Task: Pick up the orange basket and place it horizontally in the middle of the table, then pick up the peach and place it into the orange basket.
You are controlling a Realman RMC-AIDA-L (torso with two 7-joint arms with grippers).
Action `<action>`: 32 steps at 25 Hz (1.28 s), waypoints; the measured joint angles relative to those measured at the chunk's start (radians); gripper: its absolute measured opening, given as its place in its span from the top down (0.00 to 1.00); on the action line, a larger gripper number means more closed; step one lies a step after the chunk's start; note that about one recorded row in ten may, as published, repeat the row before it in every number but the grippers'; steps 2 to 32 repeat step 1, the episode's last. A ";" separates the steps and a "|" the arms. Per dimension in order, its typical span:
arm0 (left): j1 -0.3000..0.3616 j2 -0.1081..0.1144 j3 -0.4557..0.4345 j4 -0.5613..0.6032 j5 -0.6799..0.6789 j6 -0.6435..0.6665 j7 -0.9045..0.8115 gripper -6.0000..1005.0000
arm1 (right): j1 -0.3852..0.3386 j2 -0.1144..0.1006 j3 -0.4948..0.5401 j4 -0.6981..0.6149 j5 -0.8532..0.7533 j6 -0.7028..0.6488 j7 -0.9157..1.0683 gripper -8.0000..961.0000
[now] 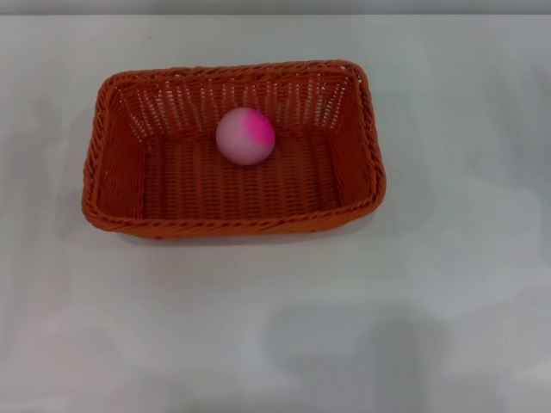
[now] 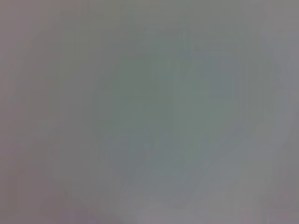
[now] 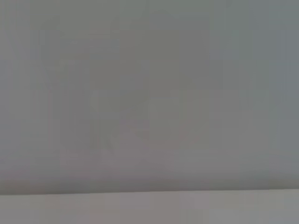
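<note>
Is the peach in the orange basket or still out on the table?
In. The peach rests on the floor of the orange basket, near its far wall, and the basket stands upright on the table.

Orange woven basket (image 1: 120, 172); pink-and-whitish peach (image 1: 245, 136); white table (image 1: 448, 284).
</note>
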 joint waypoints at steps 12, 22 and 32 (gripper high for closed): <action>0.001 0.000 0.000 0.001 -0.001 -0.002 0.000 0.14 | 0.000 0.000 0.000 0.000 0.000 0.000 0.000 0.14; 0.001 0.000 0.000 0.001 -0.001 -0.002 0.000 0.14 | 0.000 0.000 0.000 0.000 0.000 0.000 0.000 0.14; 0.001 0.000 0.000 0.001 -0.001 -0.002 0.000 0.14 | 0.000 0.000 0.000 0.000 0.000 0.000 0.000 0.14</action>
